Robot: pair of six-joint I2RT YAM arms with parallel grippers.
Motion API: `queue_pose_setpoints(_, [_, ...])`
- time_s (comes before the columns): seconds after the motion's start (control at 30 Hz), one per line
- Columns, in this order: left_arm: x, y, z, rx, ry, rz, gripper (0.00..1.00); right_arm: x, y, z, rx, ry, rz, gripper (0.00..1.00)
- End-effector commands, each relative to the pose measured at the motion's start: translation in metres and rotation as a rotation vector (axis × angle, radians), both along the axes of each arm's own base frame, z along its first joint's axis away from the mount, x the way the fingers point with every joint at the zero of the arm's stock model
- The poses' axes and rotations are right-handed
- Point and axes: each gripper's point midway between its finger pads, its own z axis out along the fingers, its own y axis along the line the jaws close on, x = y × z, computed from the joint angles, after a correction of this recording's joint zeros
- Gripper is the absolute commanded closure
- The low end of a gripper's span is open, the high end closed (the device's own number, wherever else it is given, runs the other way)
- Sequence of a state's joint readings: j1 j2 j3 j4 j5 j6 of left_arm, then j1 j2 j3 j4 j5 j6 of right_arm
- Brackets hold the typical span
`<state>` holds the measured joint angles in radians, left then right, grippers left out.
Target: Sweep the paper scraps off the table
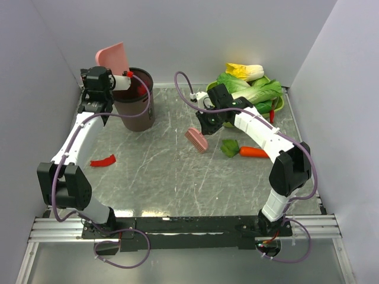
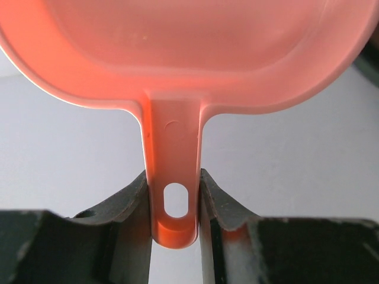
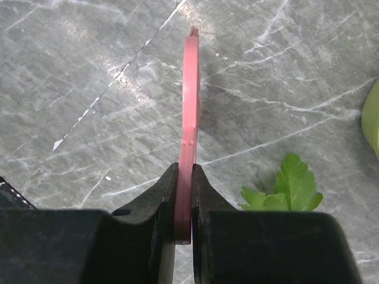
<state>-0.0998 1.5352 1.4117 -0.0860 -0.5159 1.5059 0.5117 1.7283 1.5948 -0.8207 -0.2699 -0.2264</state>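
**Listener:** What is the biggest thing in view?

**Operator:** The table [image 1: 177, 177], grey marble with white veins, walled by pale panels. My two arms reach out over it from the near edge.

**Listener:** Which containers are on it?

**Operator:** I see two. At the back left stands a dark maroon bin [image 1: 135, 115], upright and open at the top. At the back right is a lime green bowl [image 1: 280, 102], heaped with leafy greens [image 1: 256, 90] and a pale yellow cabbage [image 1: 244, 71].

**Listener:** And your hands?

**Operator:** My left gripper [image 2: 173, 189] is clamped on the handle of the pink dustpan [image 1: 112, 57], a finger pressing each side. The pan is raised above the bin's far left rim. My right gripper [image 3: 184, 177] is closed tight on the thin handle of a pink brush [image 1: 196, 139], which hangs over the middle of the table.

**Listener:** Any smaller items?

**Operator:** An orange carrot [image 1: 254, 152] lies near the bowl. A curved red piece [image 1: 102, 160] lies by my left arm; I cannot tell what it is.

**Listener:** Where are the paper scraps?

**Operator:** A red patch shows inside the bin, just under its rim. I take that for the paper scraps [image 1: 141, 89], though it is too small to be sure.
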Motion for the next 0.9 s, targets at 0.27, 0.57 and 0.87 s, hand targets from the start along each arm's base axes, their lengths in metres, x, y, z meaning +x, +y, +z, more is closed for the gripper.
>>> queue_pose_setpoints(0.27, [-0.037, 0.012, 0.054, -0.266, -0.213, 0.133, 0.99, 0.006, 0.002, 0.028, 0.048, -0.081, 0.0, 1.0])
queue_pose_setpoints(0.57, [-0.116, 0.011, 0.013, -0.804, -0.199, 0.348, 0.99, -0.007, 0.047, 0.062, 0.166, -0.1, 0.163, 1.0])
queue_pose_setpoints(0.87, [-0.181, 0.031, -0.029, -1.073, -0.256, 0.509, 0.99, -0.039, 0.194, 0.137, 0.47, -0.104, 0.435, 1.0])
